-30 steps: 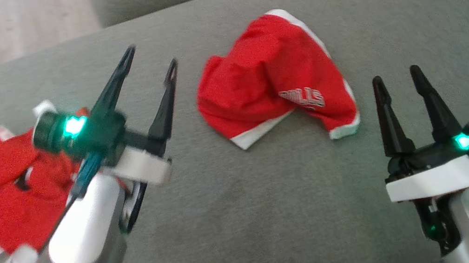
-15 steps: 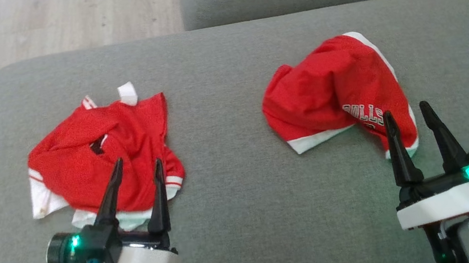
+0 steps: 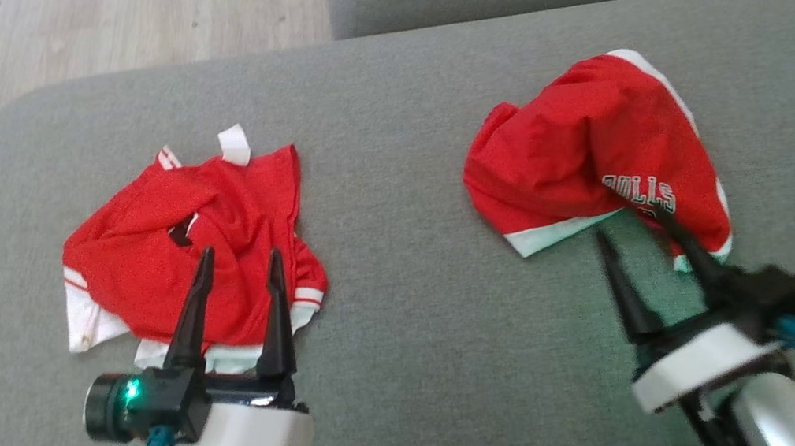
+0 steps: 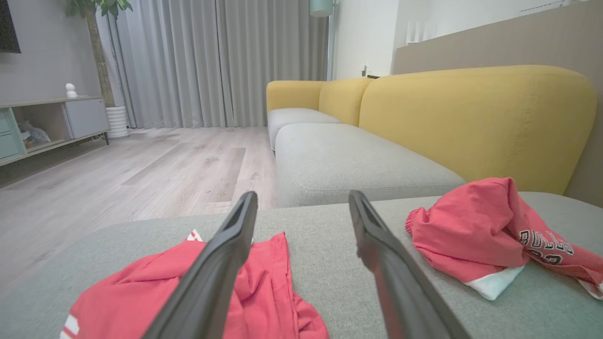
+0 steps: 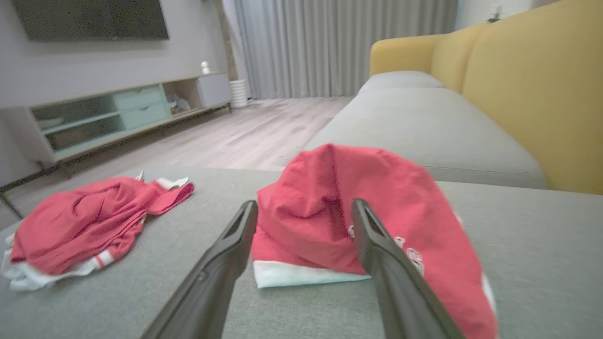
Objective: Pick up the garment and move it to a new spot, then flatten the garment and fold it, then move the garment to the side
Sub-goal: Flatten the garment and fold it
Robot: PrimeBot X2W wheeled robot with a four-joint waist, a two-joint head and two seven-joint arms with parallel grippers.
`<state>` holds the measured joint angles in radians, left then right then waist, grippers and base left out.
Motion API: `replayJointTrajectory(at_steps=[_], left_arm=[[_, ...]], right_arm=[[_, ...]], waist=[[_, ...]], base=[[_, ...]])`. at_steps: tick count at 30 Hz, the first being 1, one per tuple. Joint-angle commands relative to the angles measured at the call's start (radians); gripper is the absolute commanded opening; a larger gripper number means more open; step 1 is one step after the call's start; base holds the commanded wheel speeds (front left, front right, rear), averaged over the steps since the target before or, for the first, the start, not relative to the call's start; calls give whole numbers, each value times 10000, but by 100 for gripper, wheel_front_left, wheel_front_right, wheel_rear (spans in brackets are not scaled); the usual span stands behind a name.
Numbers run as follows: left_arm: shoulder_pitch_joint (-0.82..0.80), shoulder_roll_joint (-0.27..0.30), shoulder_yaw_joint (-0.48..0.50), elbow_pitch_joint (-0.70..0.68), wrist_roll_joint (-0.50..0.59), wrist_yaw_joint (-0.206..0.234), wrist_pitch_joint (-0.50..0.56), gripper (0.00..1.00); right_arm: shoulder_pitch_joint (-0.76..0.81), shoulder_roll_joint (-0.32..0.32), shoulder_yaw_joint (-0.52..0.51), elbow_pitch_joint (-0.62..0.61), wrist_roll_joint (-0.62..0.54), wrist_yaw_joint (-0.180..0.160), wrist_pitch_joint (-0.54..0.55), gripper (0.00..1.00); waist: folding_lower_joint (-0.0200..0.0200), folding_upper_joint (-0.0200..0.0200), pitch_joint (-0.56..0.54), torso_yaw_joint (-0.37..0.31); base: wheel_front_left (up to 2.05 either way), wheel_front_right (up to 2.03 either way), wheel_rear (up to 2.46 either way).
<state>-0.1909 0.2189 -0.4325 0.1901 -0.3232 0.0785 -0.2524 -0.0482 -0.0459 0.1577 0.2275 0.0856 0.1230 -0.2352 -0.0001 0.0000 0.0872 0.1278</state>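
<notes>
Pick-up is judged in hand: the red Bulls shorts (image 3: 577, 147) are crumpled toward the grey cushion's (image 3: 415, 332) right edge, just beyond the right gripper (image 3: 633, 225). Its jaws and the left gripper's (image 3: 240, 252) stand apart, empty. Lowering onto the near hem is called for next.

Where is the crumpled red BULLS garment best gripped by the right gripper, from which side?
Probably at the bunched fold above the white hem of the BULLS garment, from the near side, where the open right gripper points. The hem lies flat on the sofa cushion; the cloth behind it stands up for the fingers to close on.
</notes>
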Motion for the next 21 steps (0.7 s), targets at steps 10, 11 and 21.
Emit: replayJointTrajectory(at_steps=[10,11,21], left_arm=[[-822,-461,456,-56,312,-358,-93,100],[-859,-513,478,-33,342,-400,-93,100],[-1118,-922,806,46,637,-720,-93,100]], right_arm=[[-2126,-43,895,1993,-1932,77,1684,100],[-2307,-43,910,2251,-2090,77,1824,100],[-3582,-43,255,4047,-3698,77,2818,100]], waist=[[1,0,802,814],[1,0,877,906],[1,0,1343,1545]], base=[[0,0,0],[0,0,0],[0,0,0]])
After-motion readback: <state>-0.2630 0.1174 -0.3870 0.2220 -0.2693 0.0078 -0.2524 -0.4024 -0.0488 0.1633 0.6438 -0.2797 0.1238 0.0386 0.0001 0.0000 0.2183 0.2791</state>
